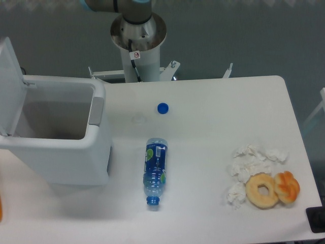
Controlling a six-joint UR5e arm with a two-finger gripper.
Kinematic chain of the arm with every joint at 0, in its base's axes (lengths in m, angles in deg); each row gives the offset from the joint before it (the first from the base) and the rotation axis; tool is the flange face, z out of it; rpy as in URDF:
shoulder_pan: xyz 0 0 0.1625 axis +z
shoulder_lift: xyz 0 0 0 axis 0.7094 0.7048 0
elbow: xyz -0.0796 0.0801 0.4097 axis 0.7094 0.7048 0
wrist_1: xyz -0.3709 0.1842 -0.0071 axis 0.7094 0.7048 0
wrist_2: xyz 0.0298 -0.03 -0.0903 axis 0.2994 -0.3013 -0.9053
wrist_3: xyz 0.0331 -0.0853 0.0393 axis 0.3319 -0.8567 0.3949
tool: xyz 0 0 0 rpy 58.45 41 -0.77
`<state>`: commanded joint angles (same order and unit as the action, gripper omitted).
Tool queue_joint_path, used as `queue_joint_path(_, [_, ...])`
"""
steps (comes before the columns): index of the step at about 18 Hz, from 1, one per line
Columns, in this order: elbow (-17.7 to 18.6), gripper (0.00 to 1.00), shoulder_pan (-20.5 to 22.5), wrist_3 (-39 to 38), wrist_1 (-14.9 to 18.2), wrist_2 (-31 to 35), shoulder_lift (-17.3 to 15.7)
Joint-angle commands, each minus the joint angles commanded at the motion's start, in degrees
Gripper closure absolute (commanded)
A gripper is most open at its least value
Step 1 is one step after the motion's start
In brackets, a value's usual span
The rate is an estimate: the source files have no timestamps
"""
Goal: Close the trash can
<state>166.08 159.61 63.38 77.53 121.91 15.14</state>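
Trash can (56, 142) sits at 9 o'clock on the white bench (213, 132), far left, partly cut by the frame edge; lid (11, 84) is up, hinged on the left side and standing near upright, interior open and looks bare grey-white. Grey latch (96, 110) on the can's right-hand rim. Orange sliver (1, 208) at the left frame edge near 8 o'clock, can't tell what it is. Arm base column (138, 43) at 12 o'clock behind the bench, only the pedestal and a bit of joint visible; end effector out of frame, so its open/closed state and its position relative to the can aren't visible. Blue bottle cap (162, 108) just above centre, apart from the can. Clear plastic bottle (155, 171) with blue label lies on its side at 6 o'clock, neck toward the near edge, capped. Crumpled white tissues (251, 162) at 4 o'clock, touching a plain donut (262, 190); orange-glazed pastry (288, 186) just right of it, touching.
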Motion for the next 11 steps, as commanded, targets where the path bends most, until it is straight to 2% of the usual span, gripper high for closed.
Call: queue_joint_path(11, [3.9, 0.0, 5.4, 3.3, 0.4, 0.7, -1.9])
